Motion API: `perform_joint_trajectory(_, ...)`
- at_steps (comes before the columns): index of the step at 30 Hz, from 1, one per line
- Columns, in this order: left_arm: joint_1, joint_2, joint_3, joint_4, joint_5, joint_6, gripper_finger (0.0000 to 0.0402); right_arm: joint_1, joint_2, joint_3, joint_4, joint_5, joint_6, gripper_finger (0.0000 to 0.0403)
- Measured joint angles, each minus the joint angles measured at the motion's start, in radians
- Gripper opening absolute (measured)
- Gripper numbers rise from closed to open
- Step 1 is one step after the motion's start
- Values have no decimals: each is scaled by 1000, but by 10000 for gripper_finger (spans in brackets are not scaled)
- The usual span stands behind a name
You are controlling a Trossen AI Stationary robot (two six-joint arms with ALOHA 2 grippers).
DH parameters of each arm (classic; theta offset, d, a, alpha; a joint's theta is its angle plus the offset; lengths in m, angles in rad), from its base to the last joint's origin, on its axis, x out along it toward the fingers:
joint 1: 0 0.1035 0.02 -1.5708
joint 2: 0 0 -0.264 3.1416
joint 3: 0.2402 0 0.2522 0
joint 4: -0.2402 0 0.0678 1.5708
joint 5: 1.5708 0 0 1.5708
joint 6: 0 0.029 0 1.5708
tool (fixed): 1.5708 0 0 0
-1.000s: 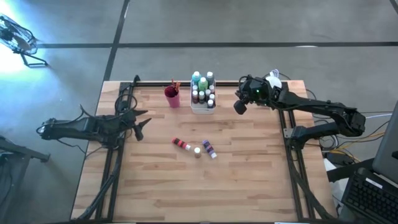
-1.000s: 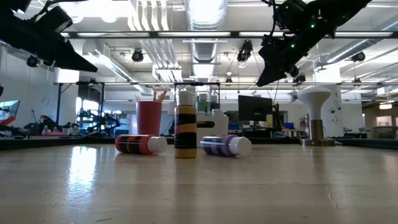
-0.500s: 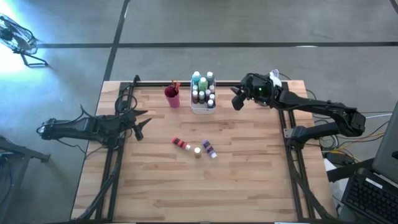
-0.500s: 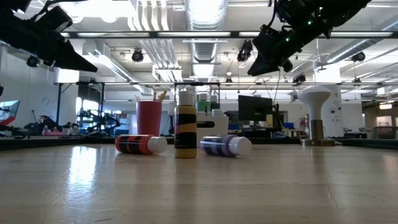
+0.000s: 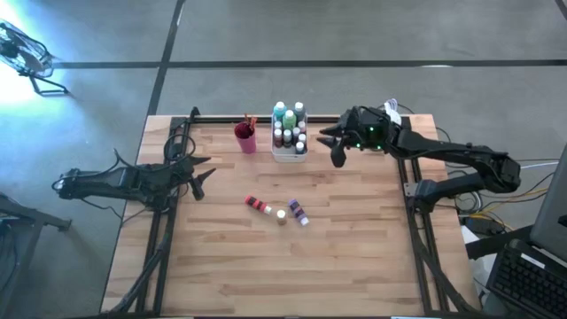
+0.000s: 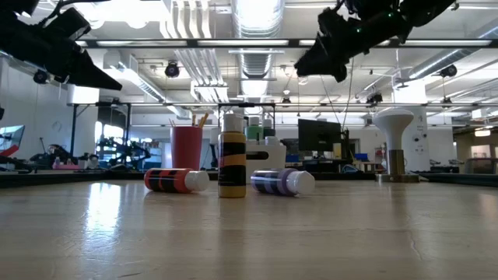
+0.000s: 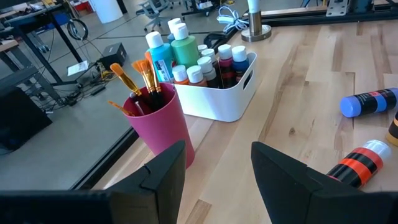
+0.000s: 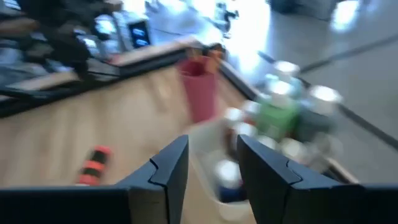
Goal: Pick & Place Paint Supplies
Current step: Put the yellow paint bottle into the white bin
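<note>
High view: your right gripper [image 5: 331,146] hangs empty, fingers apart, beside tray [image 5: 289,156] at worktop's far edge; three loose bottles [image 5: 280,211] lie mid-worktop, likely next picks. Left gripper [image 5: 202,173] parked left edge, fingers apart.

The right wrist view is smeared: the bottles [image 8: 280,118] in the tray [image 8: 214,186] ahead of the right gripper [image 8: 208,165] are perhaps green and white, their labels unreadable. The left wrist view crops the yellow bottle at the right edge.
</note>
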Motion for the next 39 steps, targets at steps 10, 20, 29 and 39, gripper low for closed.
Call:
perform_joint_trajectory(10,0,0,0,0,0,0,188,134,2,0,35,-13,-9,164)
perform_joint_trajectory(20,0,0,0,0,0,0,188,256,50,0,39,-10,14,190)
perform_joint_trajectory(29,0,0,0,0,0,0,188,363,183,22,78,21,27,205)
perform_joint_trajectory(39,0,0,0,-2,0,0,188,423,347,120,40,79,14,203)
